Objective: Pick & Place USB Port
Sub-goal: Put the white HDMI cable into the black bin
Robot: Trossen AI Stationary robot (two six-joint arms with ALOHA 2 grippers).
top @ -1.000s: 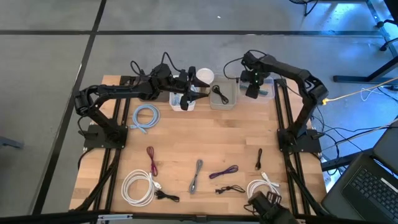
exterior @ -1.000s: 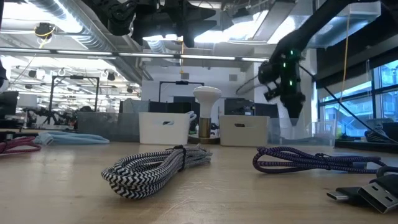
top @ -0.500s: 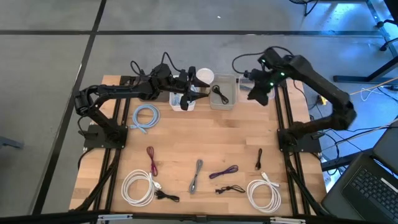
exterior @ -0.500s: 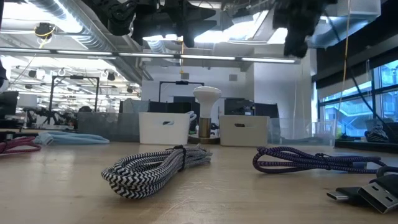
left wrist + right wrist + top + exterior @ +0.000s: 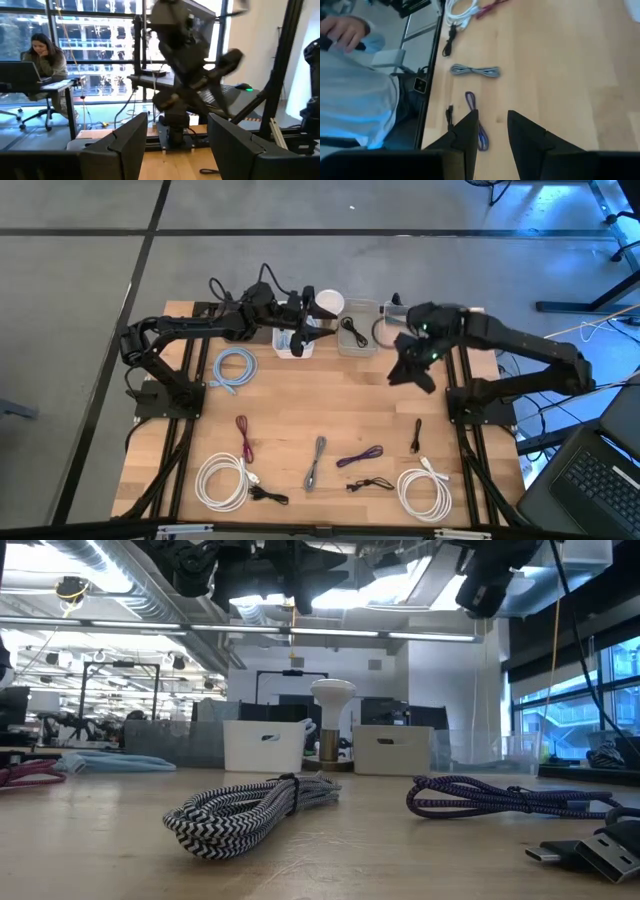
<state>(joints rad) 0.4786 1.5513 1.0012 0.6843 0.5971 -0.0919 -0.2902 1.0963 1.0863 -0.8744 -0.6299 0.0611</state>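
Several coiled cables lie on the wooden table: a grey braided one (image 5: 317,462), a purple one (image 5: 360,457), three small black ones (image 5: 416,435) (image 5: 370,483), white coils (image 5: 222,480) (image 5: 425,491), a red one (image 5: 243,436) and a blue coil (image 5: 235,368). My right gripper (image 5: 410,370) hangs open and empty high above the table's right middle; its wrist view (image 5: 492,117) looks down on the grey cable (image 5: 475,71) and the purple cable (image 5: 475,117). My left gripper (image 5: 312,320) waits open and empty (image 5: 177,125) above the white bin (image 5: 295,342) at the far edge.
A grey bin (image 5: 358,328) holding a black cable stands next to the white bin, with a white lamp-like object (image 5: 328,302) behind them. A person's sleeve and hand (image 5: 350,75) show beyond the table's near edge. Bare wood lies between the bins and the cables.
My right gripper has risen from over the far right corner, then swung toward the table's near edge and a little left, tipping so that it now looks down on the cables. No cable has moved.
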